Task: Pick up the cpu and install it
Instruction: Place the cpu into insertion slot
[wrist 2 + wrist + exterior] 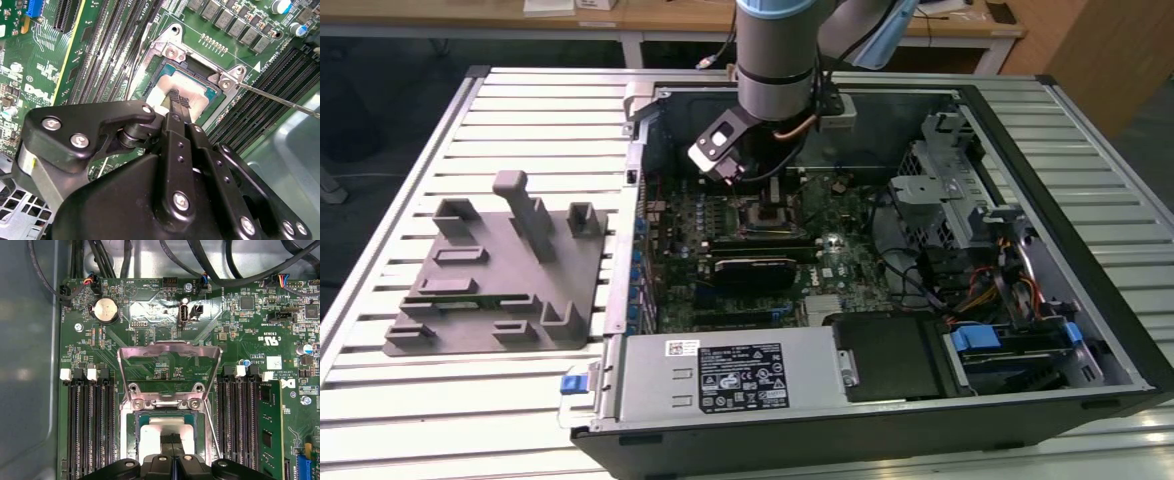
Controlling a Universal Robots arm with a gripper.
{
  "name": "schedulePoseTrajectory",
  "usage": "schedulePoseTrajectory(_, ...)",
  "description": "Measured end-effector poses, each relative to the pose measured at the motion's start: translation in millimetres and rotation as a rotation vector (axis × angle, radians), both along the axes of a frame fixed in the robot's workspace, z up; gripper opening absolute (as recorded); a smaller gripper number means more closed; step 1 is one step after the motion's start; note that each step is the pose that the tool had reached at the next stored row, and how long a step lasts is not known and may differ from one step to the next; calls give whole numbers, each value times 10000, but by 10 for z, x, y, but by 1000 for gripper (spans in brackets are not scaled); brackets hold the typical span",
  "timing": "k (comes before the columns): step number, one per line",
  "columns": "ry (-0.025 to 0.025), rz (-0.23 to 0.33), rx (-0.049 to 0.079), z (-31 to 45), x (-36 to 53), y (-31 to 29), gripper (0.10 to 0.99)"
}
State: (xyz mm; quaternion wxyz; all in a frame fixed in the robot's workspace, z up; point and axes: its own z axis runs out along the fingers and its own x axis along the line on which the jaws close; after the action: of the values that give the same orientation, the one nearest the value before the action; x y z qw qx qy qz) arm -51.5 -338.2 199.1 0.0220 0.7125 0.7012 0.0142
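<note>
Silver cpu (150, 440) lay in the motherboard socket (162, 403), upper centre in the exterior view; gripper (173, 438) clenched empty, tips right over it.

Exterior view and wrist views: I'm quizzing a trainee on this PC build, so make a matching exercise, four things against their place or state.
1 cpu
2 load plate
3 grey fixture
4 power supply box

a on the table, outside the case
b lying in the socket, beneath the gripper
c swung up open
d inside the case, white label on top

Pairs: 1-b, 2-c, 3-a, 4-d
</note>
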Motion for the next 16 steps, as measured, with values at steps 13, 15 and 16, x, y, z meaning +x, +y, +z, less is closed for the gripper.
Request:
schedulePoseTrajectory(13,5,0,-2,294,-1,-1,106)
schedulePoseTrajectory(15,-1,1,-1,362,-1,-1,106)
schedulePoseTrajectory(16,-3,1,-2,398,-1,-1,106)
